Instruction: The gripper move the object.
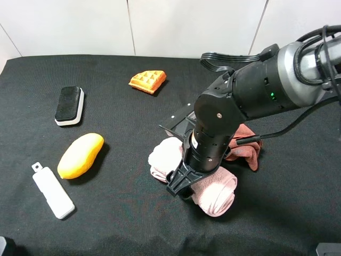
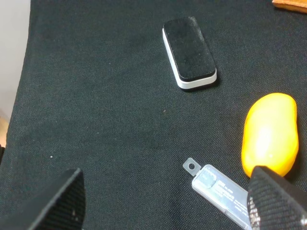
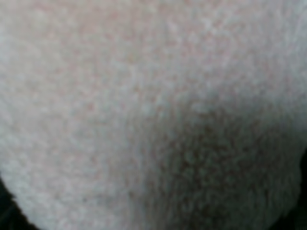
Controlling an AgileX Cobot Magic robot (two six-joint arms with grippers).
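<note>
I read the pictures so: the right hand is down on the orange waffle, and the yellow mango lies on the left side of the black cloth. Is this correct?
Not quite. The right hand is down on the pink rolled towel, not on the waffle, which lies apart at the back. The exterior high view shows it. The mango does lie on the left side.

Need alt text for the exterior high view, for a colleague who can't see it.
The right gripper is down on a pink rolled towel on a black table, a reddish cloth behind it. To the left lie a yellow mango, a white stick, a black eraser and an orange waffle piece.
</note>
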